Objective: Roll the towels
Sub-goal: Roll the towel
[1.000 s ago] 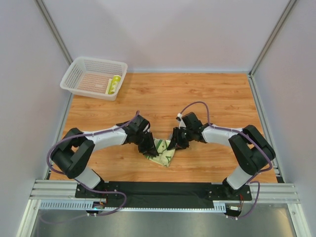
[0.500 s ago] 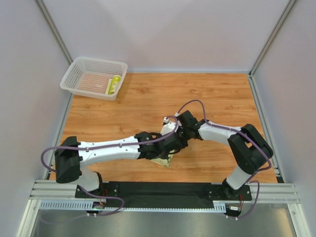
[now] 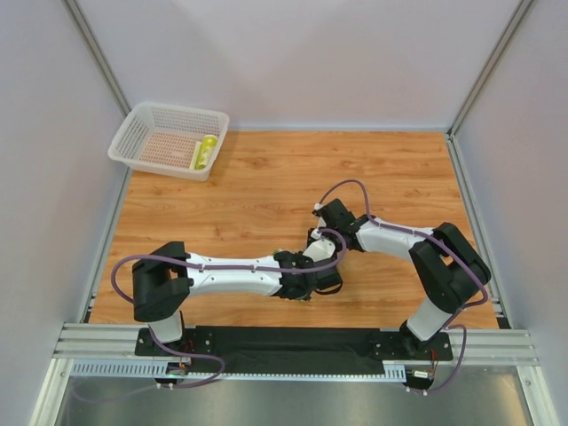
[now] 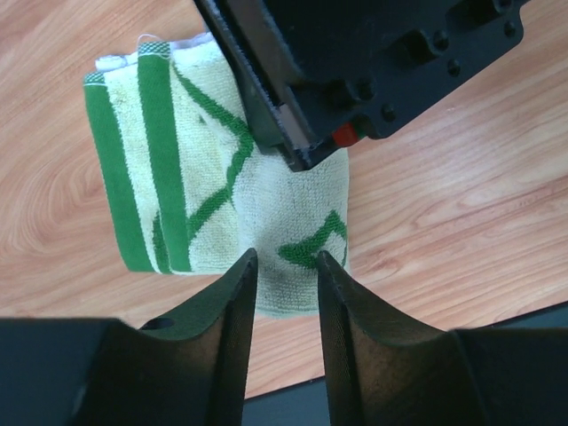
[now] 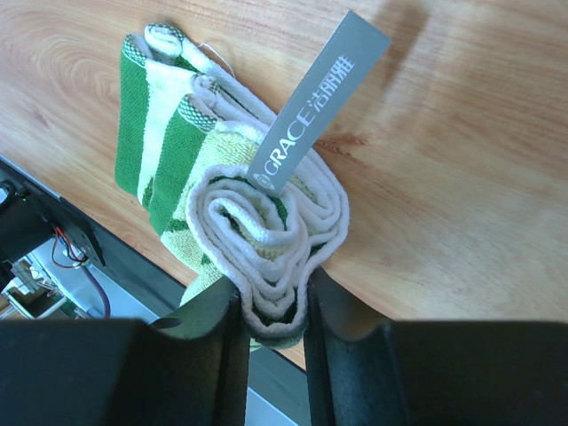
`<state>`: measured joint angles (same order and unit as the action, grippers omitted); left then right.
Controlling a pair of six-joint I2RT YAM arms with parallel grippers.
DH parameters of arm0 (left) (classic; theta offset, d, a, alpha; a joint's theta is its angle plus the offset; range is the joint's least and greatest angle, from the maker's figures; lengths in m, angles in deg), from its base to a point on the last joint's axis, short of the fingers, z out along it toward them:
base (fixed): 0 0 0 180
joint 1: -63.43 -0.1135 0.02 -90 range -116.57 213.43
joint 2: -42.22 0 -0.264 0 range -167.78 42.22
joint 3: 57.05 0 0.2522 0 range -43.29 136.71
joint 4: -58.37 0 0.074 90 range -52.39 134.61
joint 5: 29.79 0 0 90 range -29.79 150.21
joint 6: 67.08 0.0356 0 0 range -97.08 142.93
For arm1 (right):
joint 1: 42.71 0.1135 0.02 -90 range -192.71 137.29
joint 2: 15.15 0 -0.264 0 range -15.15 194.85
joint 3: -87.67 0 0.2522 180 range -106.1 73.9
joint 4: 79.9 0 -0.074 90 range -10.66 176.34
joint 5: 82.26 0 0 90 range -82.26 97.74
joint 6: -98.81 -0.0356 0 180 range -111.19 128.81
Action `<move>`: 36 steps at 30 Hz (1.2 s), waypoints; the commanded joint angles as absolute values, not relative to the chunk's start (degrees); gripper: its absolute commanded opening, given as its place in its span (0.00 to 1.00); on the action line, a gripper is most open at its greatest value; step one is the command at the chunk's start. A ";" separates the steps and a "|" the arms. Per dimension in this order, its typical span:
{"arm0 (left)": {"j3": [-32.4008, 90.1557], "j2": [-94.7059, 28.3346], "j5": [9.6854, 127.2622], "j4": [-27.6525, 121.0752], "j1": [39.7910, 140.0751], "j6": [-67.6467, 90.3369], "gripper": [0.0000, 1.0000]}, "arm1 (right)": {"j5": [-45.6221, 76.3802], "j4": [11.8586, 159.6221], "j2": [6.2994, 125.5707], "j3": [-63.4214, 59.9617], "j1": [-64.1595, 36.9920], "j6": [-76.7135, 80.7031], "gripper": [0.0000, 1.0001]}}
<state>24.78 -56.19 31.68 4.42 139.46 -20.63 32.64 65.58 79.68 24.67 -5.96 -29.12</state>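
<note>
I'm working inside a robotics lab cell, no question. Plain pale wall panels (image 3: 293, 53) box me in on three sides, held by bare aluminium posts (image 3: 96, 55). Below me lies a wood-grain tabletop (image 3: 266, 177), and at its near edge my left arm (image 3: 231, 273) and right arm (image 3: 390, 238) are bolted to a black mounting plate (image 3: 293, 342) on slotted aluminium rails (image 3: 98, 342). Purple cables (image 3: 351, 188) loop along both arms in the open. My right wrist camera catches loose red and black wiring (image 5: 67, 244) below the table edge.
</note>
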 commanded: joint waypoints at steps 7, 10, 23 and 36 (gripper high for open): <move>22.89 -57.80 34.02 8.57 140.25 -19.62 0.48 | 31.47 63.92 81.53 23.63 -5.36 -28.98 0.21; 23.24 -59.02 33.94 8.75 141.21 -18.74 0.48 | 31.82 64.01 82.15 23.37 -5.27 -28.98 0.22; 23.77 -64.30 32.53 2.43 143.41 -23.04 0.63 | 31.73 62.78 82.76 21.87 -5.36 -28.54 0.22; 19.29 -63.78 33.41 3.22 141.57 -22.60 0.14 | 30.42 60.06 82.41 22.57 -5.27 -27.32 0.26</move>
